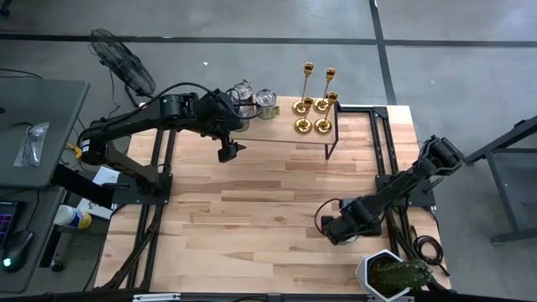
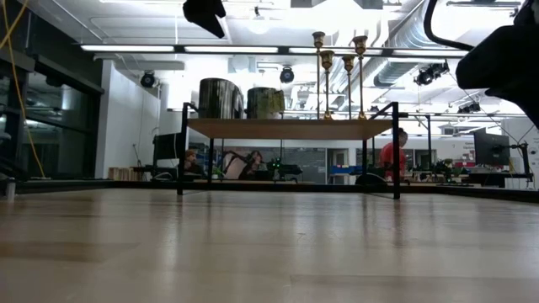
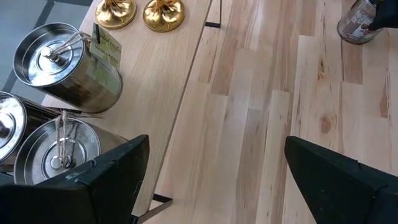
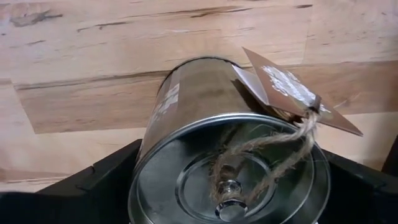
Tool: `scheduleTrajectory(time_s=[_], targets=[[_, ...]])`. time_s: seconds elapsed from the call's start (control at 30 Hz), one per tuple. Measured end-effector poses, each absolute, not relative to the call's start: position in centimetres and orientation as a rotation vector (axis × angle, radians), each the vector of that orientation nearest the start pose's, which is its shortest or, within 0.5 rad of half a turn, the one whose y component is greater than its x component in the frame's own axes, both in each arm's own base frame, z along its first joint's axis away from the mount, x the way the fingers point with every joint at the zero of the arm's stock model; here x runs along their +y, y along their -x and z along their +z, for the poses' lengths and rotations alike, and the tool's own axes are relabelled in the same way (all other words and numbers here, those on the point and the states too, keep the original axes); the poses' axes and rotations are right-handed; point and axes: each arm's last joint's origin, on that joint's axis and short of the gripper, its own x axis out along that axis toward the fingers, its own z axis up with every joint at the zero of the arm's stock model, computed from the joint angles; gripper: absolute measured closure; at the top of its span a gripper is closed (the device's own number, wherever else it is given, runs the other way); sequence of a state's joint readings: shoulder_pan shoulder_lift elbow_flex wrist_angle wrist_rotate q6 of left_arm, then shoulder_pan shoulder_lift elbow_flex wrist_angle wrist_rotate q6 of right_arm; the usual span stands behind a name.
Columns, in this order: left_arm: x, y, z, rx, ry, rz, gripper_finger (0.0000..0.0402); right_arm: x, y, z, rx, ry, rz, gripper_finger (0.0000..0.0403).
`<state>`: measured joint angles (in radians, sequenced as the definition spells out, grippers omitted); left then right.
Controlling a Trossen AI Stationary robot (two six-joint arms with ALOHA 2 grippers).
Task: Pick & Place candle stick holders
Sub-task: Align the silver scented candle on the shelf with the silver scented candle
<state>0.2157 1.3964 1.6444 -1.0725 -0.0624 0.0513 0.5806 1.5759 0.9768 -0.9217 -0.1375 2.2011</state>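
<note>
At far edge of desk (image 1: 252,210), on right end of low raised wooden shelf (image 1: 281,132): four shiny gold candle stick holders (image 1: 315,105), upright, clustered. On the shelf's left end: squat silver lidded metal jars (image 1: 252,102). Above shelf's front edge: left gripper (image 1: 228,153), spread wide, empty. Near desk's right edge: right gripper (image 1: 336,228), low, astride a silver tagged tin (image 4: 230,155); clamped or loose, cannot tell.

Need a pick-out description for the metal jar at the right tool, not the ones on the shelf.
Start at the wooden table and go to its near right part, away from the raised shelf. There the right tool straddles a lidded silver jar with a twine-tied paper tag. It is the only jar standing on the tabletop itself; the others sit up on the shelf.
</note>
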Motion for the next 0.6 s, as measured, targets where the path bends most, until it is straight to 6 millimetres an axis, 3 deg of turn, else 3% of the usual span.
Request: scheduleTrajectory(time_s=[0.27,0.6], targets=[[5.8,-25.6,41.1,0.83,0.018,0.242,0.0036,14.6,-21.7,18.5,1.368,-1.299,-1.117,0.0051],[5.8,-25.6,41.1,0.829,0.02,0.244,0.0036,14.1,-21.3,20.2,1.341,-1.283,-0.985,0.0052]])
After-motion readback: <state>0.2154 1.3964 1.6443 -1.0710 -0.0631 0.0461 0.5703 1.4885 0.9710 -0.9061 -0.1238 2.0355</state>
